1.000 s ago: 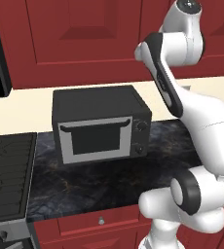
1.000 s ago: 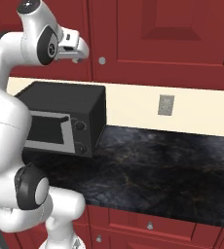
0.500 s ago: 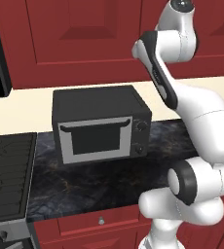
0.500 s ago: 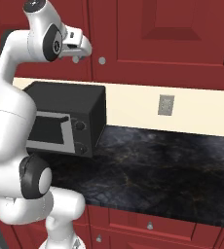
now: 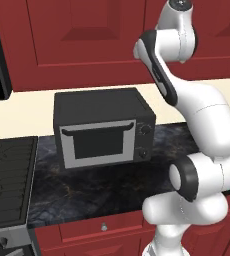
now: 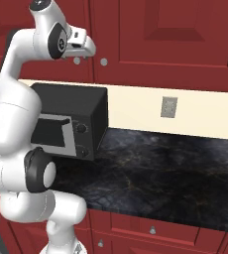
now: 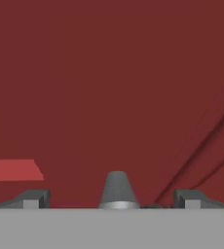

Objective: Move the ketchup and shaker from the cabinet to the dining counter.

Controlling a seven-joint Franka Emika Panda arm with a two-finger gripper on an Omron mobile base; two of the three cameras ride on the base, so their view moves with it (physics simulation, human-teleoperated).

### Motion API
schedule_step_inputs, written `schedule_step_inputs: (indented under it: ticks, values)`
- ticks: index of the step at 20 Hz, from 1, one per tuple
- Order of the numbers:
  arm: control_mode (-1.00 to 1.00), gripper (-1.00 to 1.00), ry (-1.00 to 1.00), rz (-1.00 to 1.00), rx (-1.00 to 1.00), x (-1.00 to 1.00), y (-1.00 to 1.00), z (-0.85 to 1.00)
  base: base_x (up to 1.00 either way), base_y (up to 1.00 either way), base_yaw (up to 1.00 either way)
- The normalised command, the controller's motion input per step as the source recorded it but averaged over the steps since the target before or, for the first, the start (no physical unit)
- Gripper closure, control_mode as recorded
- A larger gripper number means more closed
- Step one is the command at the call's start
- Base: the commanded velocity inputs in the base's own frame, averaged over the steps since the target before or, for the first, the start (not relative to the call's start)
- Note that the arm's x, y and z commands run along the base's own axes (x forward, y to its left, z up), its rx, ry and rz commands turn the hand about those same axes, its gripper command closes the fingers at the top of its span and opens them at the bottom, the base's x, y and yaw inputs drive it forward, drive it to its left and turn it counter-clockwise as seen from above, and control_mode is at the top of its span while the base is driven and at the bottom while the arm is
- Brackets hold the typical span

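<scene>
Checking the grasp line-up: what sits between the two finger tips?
In the hand view, a silver cabinet knob sits between the open gripper's tips.

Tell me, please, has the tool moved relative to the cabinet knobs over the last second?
Yes. In the right base view the tool has shifted right and slightly up toward the left cabinet knob, closing in on the cabinet door, jaws apart.

The cabinet (image 6: 155,39) looks like smooth dark-red wood with round shiny metal knobs (image 6: 103,62). The counter (image 6: 175,173) is glossy black stone. The microwave (image 5: 103,129) looks matt black with a grey metal door
</scene>
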Motion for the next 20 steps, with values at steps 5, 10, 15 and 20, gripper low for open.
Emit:
schedule_step_inputs:
  ticks: [5,10,15,20]
  values:
    - [-1.0,-1.0,0.07,-0.02,0.0,0.07,-0.02,-0.14,0.0,0.0,0.0]
    - [-1.0,-1.0,0.05,-0.02,0.0,0.01,-0.06,-0.17,0.0,0.0,0.0]
    - [-1.0,1.0,0.02,-0.01,0.0,0.04,-0.03,-0.09,0.0,0.0,0.0]
    - [-1.0,1.0,0.02,0.0,0.0,0.06,0.0,-0.02,0.0,0.0,0.0]
